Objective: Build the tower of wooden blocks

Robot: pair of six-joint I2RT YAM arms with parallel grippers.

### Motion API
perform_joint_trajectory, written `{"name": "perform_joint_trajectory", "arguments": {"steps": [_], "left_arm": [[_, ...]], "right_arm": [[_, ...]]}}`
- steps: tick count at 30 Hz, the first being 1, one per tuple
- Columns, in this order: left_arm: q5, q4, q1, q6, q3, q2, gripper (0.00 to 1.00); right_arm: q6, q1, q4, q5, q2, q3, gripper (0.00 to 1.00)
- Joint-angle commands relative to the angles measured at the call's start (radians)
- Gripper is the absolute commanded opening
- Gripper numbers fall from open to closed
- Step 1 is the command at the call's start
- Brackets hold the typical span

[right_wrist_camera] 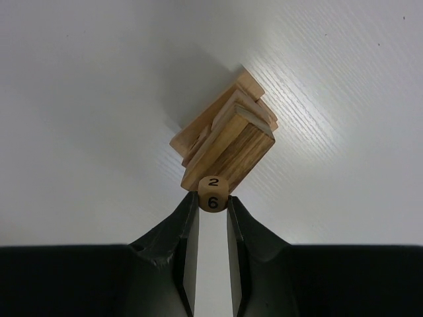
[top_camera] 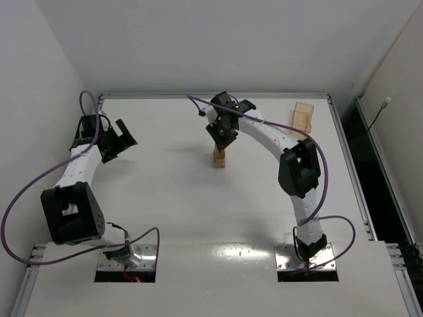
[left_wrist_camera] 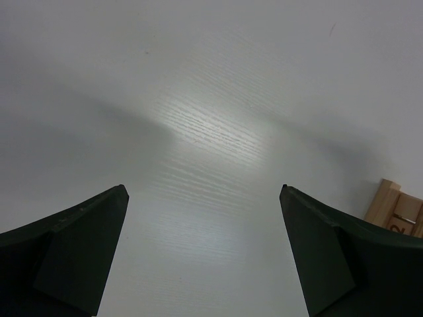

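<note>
The tower (top_camera: 219, 157) of wood blocks stands on the white table (top_camera: 165, 211), a little behind the middle of it, and the right arm reaches over it from the right side. In the right wrist view the tower (right_wrist_camera: 228, 142) is seen from above as a narrow stack of light-brown pieces, each one turned a bit against the others, with a darker, striped bar on top. The right gripper (right_wrist_camera: 213, 205) is closed on a small wooden cube (right_wrist_camera: 213, 193), which sits between the fingertips at the near edge of that top bar. The black numbers "2" and "6" can be read on the cube, the 2 above the 6. Whether the cube already touches the bar I cannot tell. The left gripper (top_camera: 122, 139) is well apart from the tower, near the left edge of the table, and it holds nothing. In the left wrist view its fingers (left_wrist_camera: 79, 244) stand wide apart over bare table. At the right edge of that view a pale wooden piece (left_wrist_camera: 396, 205) shows partly behind one finger, and it carries a mark too cut off to read. An amber box (top_camera: 303, 117) lies near the far right corner of the table.
</note>
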Motion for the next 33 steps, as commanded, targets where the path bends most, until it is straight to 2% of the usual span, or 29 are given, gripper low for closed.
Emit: {"name": "perform_joint_trajectory", "arguments": {"steps": [1, 7, 14, 24, 33], "left_arm": [[0.017, 0.025, 0.005, 0.011, 0.033, 0.0, 0.99], [0.017, 0.025, 0.005, 0.011, 0.033, 0.0, 0.99], [0.017, 0.025, 0.005, 0.011, 0.033, 0.0, 0.99], [0.017, 0.025, 0.005, 0.011, 0.024, 0.009, 0.99], [0.017, 0.025, 0.005, 0.011, 0.024, 0.009, 0.99]], "right_arm": [[0.013, -0.013, 0.011, -0.018, 0.011, 0.04, 0.0], [0.013, -0.013, 0.011, -0.018, 0.02, 0.04, 0.0], [0.013, -0.013, 0.011, -0.018, 0.02, 0.04, 0.18], [0.013, -0.013, 0.011, -0.039, 0.03, 0.04, 0.19], [0.013, -0.013, 0.011, -0.039, 0.03, 0.04, 0.47]]}}
